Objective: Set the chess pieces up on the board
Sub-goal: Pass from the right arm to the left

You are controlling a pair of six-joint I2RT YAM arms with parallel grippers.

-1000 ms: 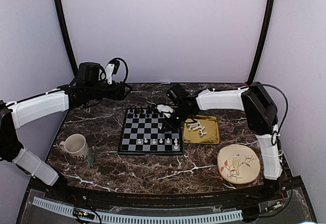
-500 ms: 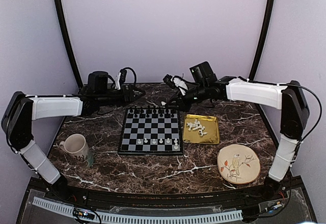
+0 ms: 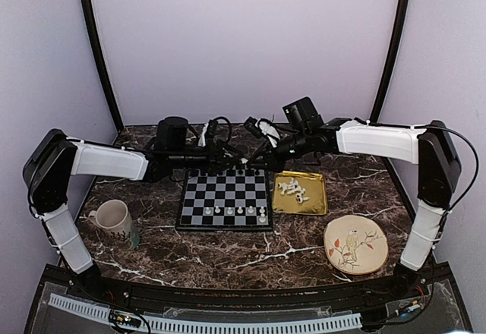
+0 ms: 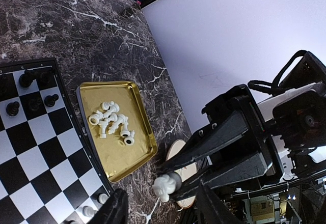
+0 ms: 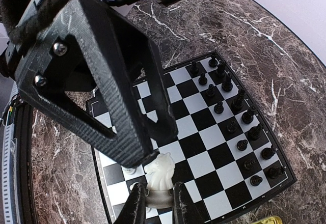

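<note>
Right gripper (image 5: pixel 155 199) pinches a white knight (image 5: pixel 160 175) by its base, raised over the board (image 5: pixel 204 127). Its long axis follows the fingers, head towards the left gripper (image 4: pixel 159 208), whose fingers stand spread.

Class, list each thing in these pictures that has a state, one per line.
Right gripper: shut on cream plastic knight.
Left gripper: open.
Shiny gold square tray: holds tipped cream chessmen.
Black-and-grey checked chessboard: partly set up.
Cream ceramic mug: upright.
Round bird-painted plate: lying flat.
</note>
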